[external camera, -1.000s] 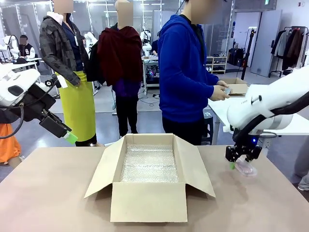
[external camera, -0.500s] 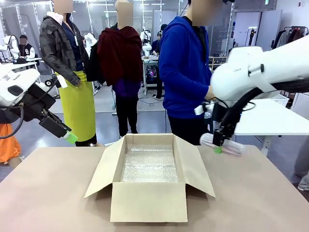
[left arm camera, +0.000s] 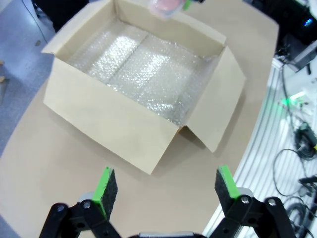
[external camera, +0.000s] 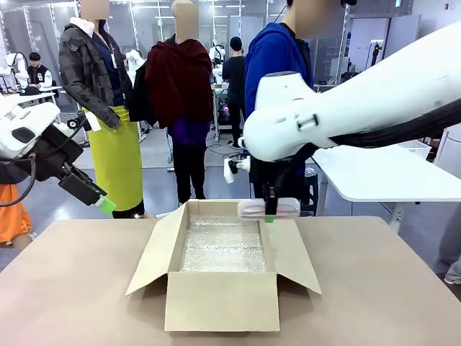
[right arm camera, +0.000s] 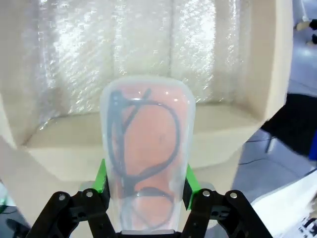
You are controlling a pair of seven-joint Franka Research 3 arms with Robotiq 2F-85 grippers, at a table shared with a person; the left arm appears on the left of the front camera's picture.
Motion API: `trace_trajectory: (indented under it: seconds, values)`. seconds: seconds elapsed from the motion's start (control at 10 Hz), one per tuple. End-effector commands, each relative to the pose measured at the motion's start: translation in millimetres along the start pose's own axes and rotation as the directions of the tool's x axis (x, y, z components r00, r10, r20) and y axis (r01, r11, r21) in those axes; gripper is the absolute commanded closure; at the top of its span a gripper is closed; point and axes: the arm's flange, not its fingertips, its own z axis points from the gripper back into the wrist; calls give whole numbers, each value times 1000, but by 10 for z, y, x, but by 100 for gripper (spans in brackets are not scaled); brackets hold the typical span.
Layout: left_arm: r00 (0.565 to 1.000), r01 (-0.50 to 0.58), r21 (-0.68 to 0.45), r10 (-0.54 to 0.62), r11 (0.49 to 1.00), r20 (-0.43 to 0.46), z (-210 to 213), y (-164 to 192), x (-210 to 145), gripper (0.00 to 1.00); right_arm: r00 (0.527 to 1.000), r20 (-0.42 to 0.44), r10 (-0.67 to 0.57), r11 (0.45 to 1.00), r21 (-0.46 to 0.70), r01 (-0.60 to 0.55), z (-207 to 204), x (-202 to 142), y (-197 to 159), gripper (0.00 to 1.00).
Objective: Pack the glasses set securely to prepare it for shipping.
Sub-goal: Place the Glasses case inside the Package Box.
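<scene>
The pale pink glasses case (external camera: pixel 285 208) hangs level over the far right rim of the open cardboard box (external camera: pixel 222 299), my right gripper (external camera: pixel 269 214) shut on it. In the right wrist view the pink case (right arm camera: pixel 146 148) shows dark eyeglasses through its see-through top and sits between the green pads (right arm camera: pixel 101 177) of my right gripper (right arm camera: pixel 146 186), above the bubble-wrap lining (right arm camera: pixel 124 44). My left gripper (external camera: pixel 103 203) is held up at the table's left, away from the box. It (left arm camera: pixel 166 184) is open with nothing between its fingers. The mint green case is out of view.
The box flaps (external camera: pixel 153 249) splay outward on all sides over the brown table (external camera: pixel 72 303). A person in a blue hoodie (external camera: pixel 274 65) stands behind the box at the far side. A white table (external camera: pixel 382 173) stands back right.
My right arm has lifted the pink case off the table's right side and carried it left, up to the box's far right rim. The left arm has not moved.
</scene>
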Motion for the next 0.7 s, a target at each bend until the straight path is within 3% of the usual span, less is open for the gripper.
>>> trace_trajectory:
  seconds: [0.0, 0.3, 0.6]
  values:
    - [1000, 19, -17, -18, 1000, 21, 17, 28, -7, 0, 999, -18, 27, 999, -41, -28, -89, 250, -410, 62]
    - [1000, 19, -17, -18, 1000, 21, 17, 28, -7, 0, 998, 23, 59, 998, -15, -59, -384, 698, -633, 62]
    - [1000, 19, -17, -18, 1000, 21, 17, 28, -7, 0, 997, 43, 70, 997, 23, -71, -780, 929, -747, 62]
